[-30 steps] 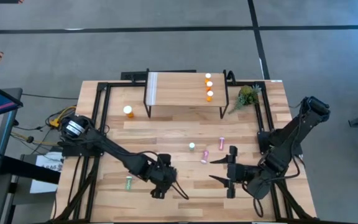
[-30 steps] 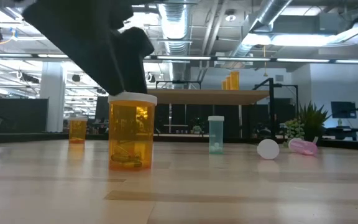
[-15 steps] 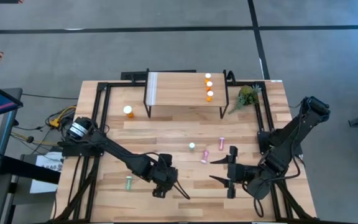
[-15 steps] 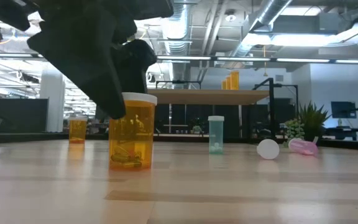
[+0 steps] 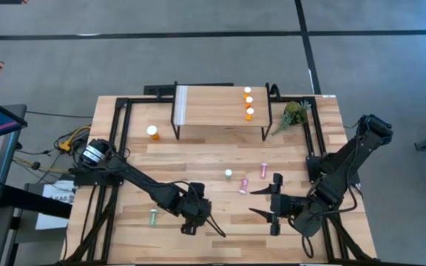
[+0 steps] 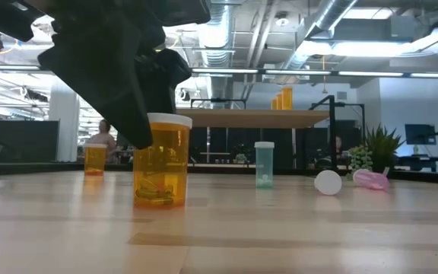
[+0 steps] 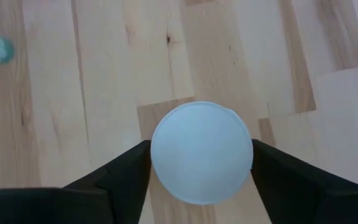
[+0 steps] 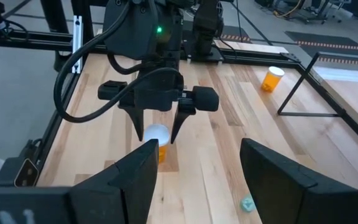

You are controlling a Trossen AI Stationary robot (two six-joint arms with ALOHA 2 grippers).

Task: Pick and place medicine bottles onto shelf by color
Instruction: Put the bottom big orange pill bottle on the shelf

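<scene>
Left gripper (image 7: 201, 163) fingers now lower, narrowed astride upright orange bottle (image 6: 160, 162); right gripper (image 5: 261, 202) part open.

Even, bright indoor light falls from overhead; in the low view, ceiling strip lamps (image 6: 333, 47) glow white and slightly blown out. Shadows on the desk (image 5: 220, 159) are soft and short — the arms cast only faint dark patches. In the low view the near desk surface is blurred, and the big dark arm (image 6: 105, 68) close to the lens is a featureless silhouette. The left wrist view is soft overall — the white cap (image 7: 201, 152) looks hazy, with a bluish tint. The right wrist view bends straight lines near its edges.
</scene>
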